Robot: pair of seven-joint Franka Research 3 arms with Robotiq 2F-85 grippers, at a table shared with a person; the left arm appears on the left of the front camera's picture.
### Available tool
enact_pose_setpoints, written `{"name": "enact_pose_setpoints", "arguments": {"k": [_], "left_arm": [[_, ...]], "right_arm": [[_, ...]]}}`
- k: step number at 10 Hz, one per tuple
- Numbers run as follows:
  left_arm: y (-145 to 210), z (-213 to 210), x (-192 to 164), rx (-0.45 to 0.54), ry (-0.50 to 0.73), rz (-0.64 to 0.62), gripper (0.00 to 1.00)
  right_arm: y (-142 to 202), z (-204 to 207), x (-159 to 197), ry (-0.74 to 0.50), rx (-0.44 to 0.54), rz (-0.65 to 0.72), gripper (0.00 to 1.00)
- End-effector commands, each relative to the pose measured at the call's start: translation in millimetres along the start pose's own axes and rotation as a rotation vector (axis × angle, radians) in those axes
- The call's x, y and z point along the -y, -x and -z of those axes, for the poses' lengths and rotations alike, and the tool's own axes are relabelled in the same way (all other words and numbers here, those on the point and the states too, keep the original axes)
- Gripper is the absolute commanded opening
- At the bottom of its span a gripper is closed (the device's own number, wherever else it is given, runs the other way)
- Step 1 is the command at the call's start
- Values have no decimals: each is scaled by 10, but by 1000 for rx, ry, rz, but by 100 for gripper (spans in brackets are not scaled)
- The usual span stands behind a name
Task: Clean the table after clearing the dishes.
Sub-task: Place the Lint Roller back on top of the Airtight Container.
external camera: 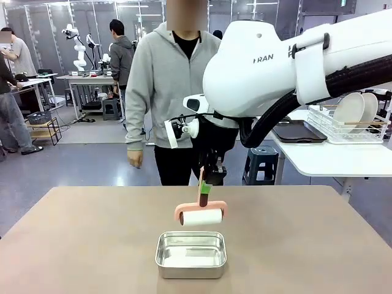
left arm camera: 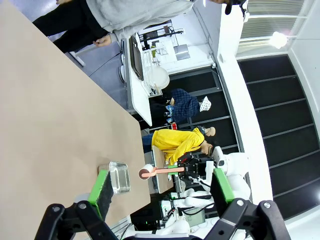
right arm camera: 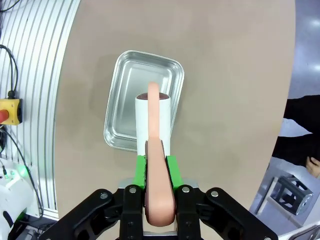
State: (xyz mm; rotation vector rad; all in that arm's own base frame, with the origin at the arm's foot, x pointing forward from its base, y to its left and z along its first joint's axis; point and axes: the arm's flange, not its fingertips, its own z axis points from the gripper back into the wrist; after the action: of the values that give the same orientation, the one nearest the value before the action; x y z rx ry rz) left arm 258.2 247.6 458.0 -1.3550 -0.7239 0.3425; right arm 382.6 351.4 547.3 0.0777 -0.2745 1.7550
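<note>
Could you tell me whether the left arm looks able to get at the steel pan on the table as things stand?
Probably yes. The left gripper is open and holds nothing, but the lint roller in the right gripper hangs just above the steel pan, so an approach from above looks crowded.

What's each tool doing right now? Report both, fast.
Left tool: open, holding nothing.
Right tool: closed on the pink handle of the lint roller, held above the steel pan.
</note>
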Motion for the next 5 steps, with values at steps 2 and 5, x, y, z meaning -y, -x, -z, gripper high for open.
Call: {"name": "enact_pose_setpoints", "arguments": {"k": [2,5], "left_arm": [[-11,-19,25,1,15,12,100],[-11,-19,25,1,15,12,100]], "right_arm": [[9,-73,-28,6,9,-11,21],[97,98,21,-26,-41,56,21]]}}
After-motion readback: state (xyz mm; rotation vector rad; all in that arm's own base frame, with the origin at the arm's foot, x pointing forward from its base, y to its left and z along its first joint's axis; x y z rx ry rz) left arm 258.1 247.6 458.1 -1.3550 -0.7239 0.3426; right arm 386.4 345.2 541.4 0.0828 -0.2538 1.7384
